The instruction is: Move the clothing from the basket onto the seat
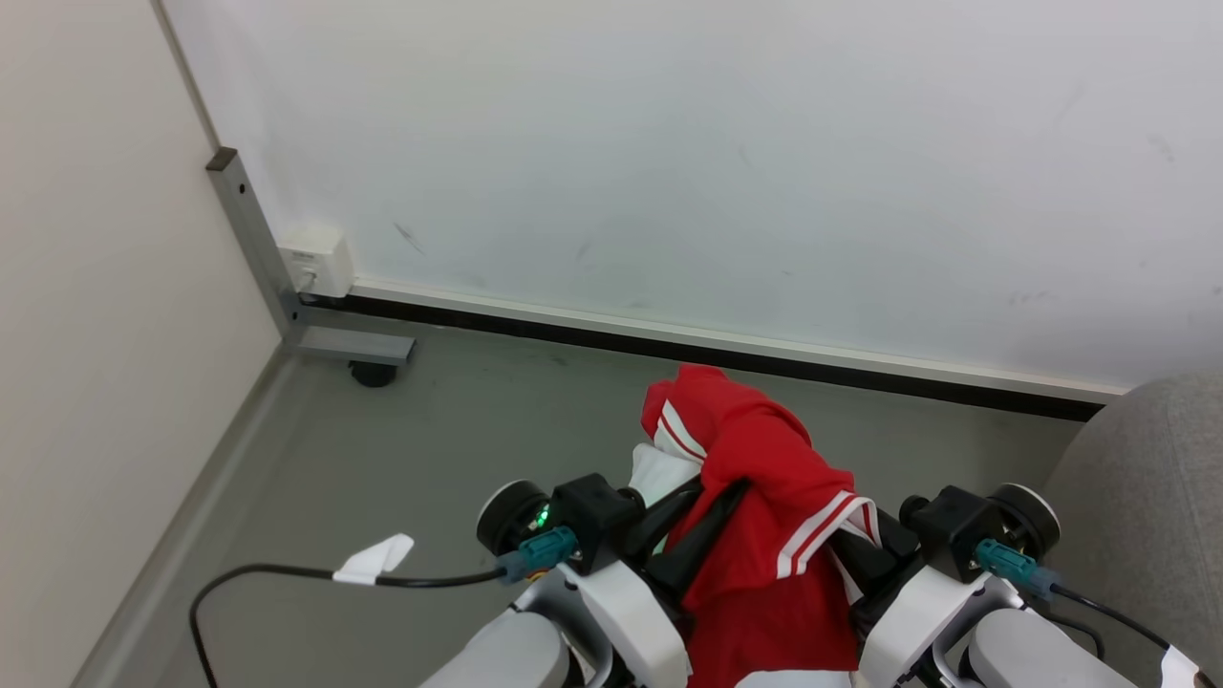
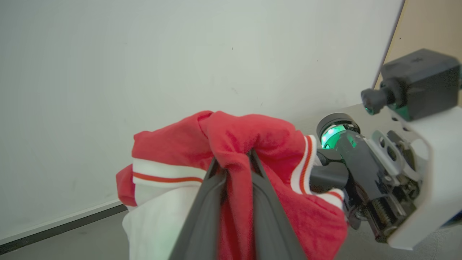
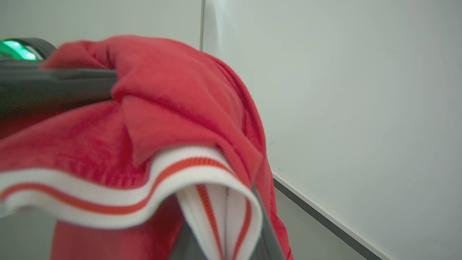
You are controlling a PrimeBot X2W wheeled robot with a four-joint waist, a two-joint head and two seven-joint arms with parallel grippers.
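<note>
The clothing (image 1: 755,459), bright red with white double stripes, hangs bunched in the air between my two grippers, above the grey floor. In the left wrist view my left gripper (image 2: 232,162) is shut on a fold of the red fabric (image 2: 252,133). My right gripper (image 3: 225,220) is shut on the clothing's striped white hem (image 3: 202,166), and the cloth drapes over its fingers. In the head view the left gripper (image 1: 712,497) sits left of the bundle and the right gripper (image 1: 865,559) right of it, half covered. The grey seat (image 1: 1147,478) stands at the right edge. The basket is out of view.
A white wall with a dark baseboard (image 1: 764,358) runs straight ahead. A metal post with a foot (image 1: 354,349) and a white wall box (image 1: 315,258) stand at the left corner. A black cable with a white tag (image 1: 375,562) trails from my left arm.
</note>
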